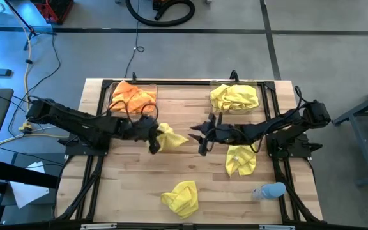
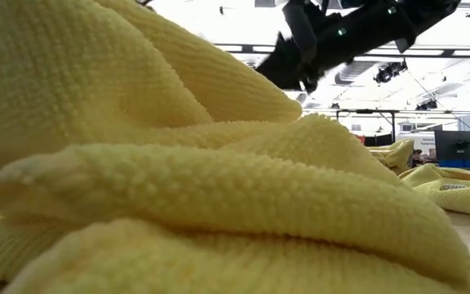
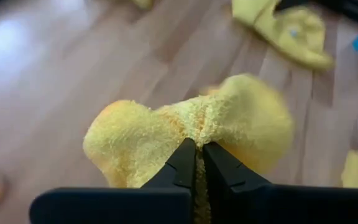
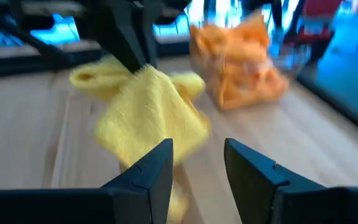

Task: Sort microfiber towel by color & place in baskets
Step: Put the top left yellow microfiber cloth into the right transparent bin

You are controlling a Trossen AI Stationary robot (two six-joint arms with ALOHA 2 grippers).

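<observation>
My left gripper is over the middle of the table, shut on a yellow microfiber towel. My right gripper is open and faces that towel from the table's right, a short way off; in its wrist view the towel hangs ahead of its fingers. One clear basket at the far edge holds orange towels, the other basket holds yellow towels. Two more yellow towels lie on the table, one to the right and one at the near edge. My left gripper pinches a bunched fold of the yellow towel between its two fingers. The fingers come slanting down from the table's left. The towel spreads and hangs beyond them; whether its lower end touches the table I cannot tell.
A small pale blue rounded object lies near the table's near right corner. The near yellow towel fills most of the low view, with my right arm above it. Bare wood shows at the near left.
</observation>
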